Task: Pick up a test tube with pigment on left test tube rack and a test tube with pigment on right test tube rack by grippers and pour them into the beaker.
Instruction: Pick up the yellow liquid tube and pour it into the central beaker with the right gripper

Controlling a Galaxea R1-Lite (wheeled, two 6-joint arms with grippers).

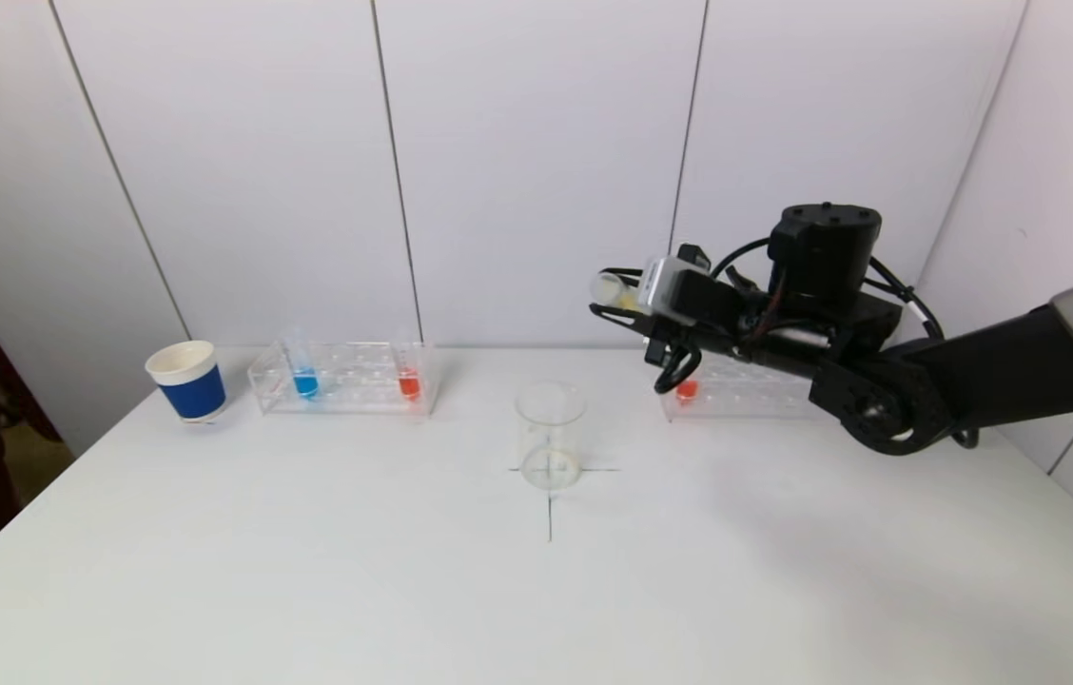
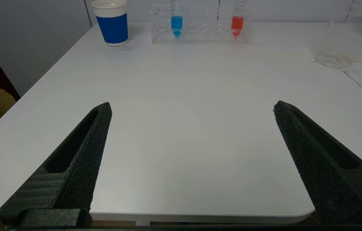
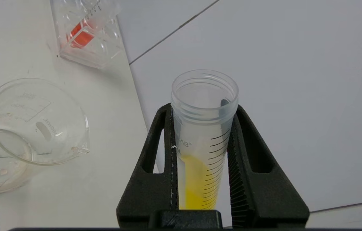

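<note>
As I watched from the remote desk: the pour from the right side had not yet begun;
Right gripper (image 3: 202,150): pinched on the yellow test tube (image 3: 202,134), raised above the table (image 1: 308,571), up and to the right of the beaker (image 1: 551,433);
Tube axis: tipped near level, open mouth toward the robot's left, yellow pigment toward the closed end;
Next move, I judged: carry the mouth over the beaker, then tilt further;
Left gripper (image 2: 192,128): fingers spread wide, idle over the near table edge;
Left test tube rack (image 1: 346,379): blue and red tubes untouched;
Right test tube rack (image 1: 746,390): one red tube standing.
</note>
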